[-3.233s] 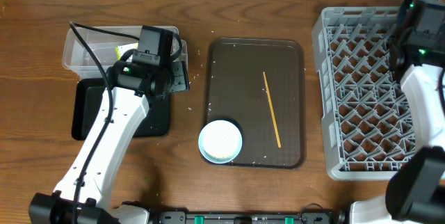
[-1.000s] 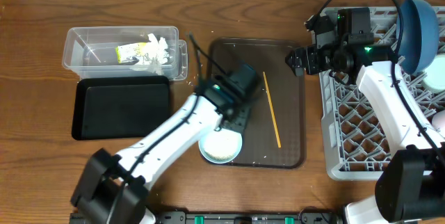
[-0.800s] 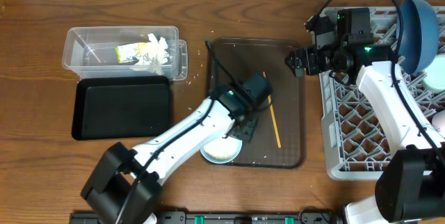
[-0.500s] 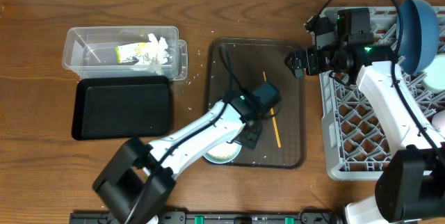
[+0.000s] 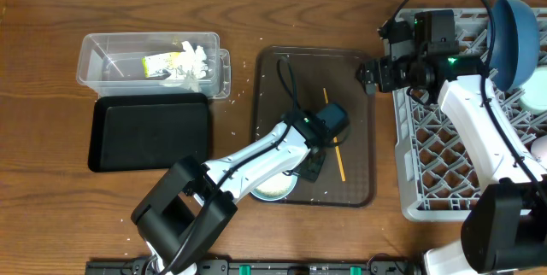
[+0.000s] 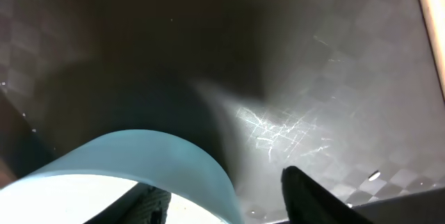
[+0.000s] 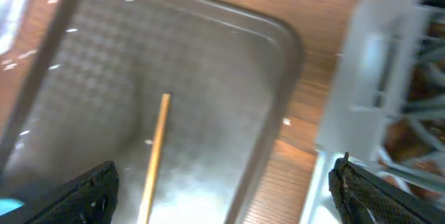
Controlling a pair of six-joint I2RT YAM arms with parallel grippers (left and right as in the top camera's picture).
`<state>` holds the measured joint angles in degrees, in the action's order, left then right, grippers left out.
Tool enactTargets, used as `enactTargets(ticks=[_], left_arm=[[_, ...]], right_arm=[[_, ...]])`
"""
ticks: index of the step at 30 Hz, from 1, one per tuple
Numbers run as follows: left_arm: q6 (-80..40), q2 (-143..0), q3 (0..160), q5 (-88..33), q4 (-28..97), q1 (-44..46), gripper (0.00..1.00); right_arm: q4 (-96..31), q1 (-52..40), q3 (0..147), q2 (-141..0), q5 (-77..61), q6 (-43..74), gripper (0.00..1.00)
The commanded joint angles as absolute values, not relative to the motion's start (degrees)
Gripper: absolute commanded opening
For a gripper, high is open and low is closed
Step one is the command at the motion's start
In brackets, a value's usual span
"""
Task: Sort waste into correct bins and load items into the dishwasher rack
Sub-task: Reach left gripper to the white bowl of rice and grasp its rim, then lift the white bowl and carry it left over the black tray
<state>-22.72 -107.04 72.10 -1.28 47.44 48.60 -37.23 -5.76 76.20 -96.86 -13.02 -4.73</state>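
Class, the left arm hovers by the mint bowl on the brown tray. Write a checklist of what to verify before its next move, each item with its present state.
1. Left claw open: ok, fingers apart.
2. Bowl rim between its fingers: ok, the rim runs between the fingertips.
3. Stick away from those fingers: ok in the wrist view.
4. Right claw open, holding nothing: ok.
5. Right claw off the left arm's way: ok, it hangs over the tray's far corner.
6. Free pegs in the rack: ok.
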Motion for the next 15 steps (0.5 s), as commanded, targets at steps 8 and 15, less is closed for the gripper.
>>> enactTargets(ticks=[8, 15], left_arm=[[-25.61, -108.64, 72.12, -0.27, 47.0, 48.71, 0.37], [-25.78, -110.24, 72.12, 3.81, 45.95, 48.66, 0.28]], right_arm=[[-33.43, -5.91, 76.07, -94.63, 0.23, -2.59, 0.96], [-33.5, -5.91, 76.07, -94.0, 0.23, -2.59, 0.96]])
